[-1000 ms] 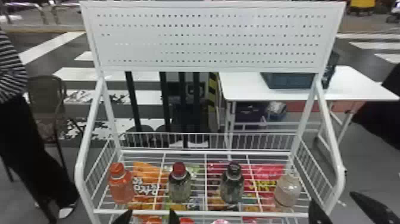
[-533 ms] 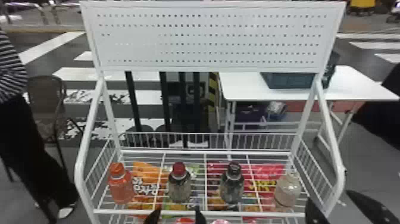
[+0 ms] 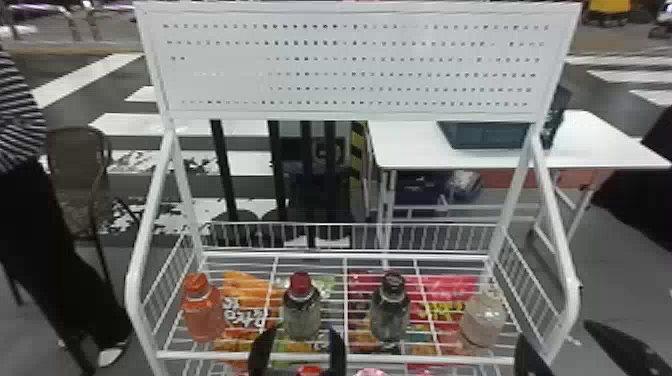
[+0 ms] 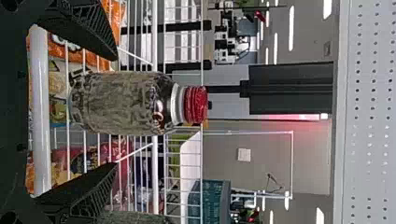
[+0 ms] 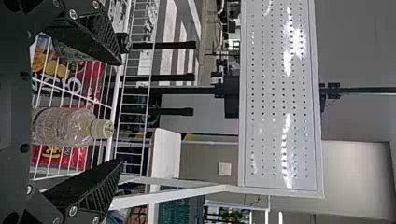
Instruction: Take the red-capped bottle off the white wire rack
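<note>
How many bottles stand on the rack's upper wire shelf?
4, in a row, left to right: orange-capped bottle, red-capped bottle, dark-capped bottle, pale-capped bottle. None seems hidden there.

rack rail (image 3: pixel 200 356) in front, gaps btwn btls (image 3: pixel 302 316)

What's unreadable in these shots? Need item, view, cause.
- Red item and pink item under the shelf's front: head view, cut off by bottom edge.
- Contents of the crate: head view, top hidden by the perforated panel.
- Base of the pale-capped bottle: right wrist view, behind the right gripper's body.
- Second bottle: left wrist view, cut off by bottom edge.
</note>
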